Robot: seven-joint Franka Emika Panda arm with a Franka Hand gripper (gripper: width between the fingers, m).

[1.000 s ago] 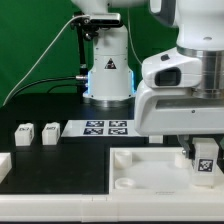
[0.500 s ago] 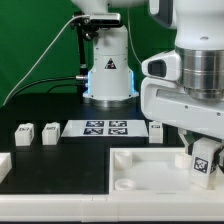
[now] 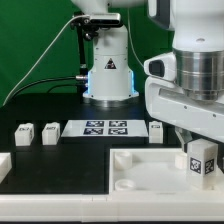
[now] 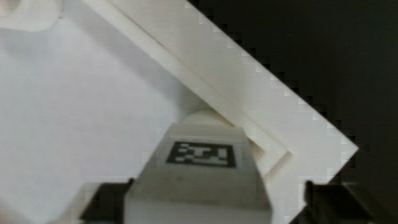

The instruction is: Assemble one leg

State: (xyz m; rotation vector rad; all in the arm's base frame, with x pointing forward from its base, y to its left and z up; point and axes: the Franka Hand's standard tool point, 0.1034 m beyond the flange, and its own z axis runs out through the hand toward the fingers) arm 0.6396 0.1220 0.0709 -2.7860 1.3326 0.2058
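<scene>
My gripper (image 3: 197,148) is opening around a leg (image 3: 201,161), a small white post with a black-and-white tag on its face. The leg stands upright at the right end of the large flat white piece (image 3: 140,172), near a corner. In the wrist view the leg (image 4: 210,165) sits between the two dark fingers (image 4: 111,200) of my gripper (image 4: 217,206), and its far end meets the corner of the flat white piece (image 4: 107,90). I cannot tell whether the leg touches the piece.
Two more legs (image 3: 22,133) (image 3: 49,132) stand at the exterior view's left, and a third (image 3: 156,130) stands by the marker board (image 3: 106,128). A white part (image 3: 4,165) lies at the left edge. The robot base (image 3: 108,70) stands behind.
The wrist has turned and shifted slightly, uncovering the third leg by the marker board. The leg has turned in place.
</scene>
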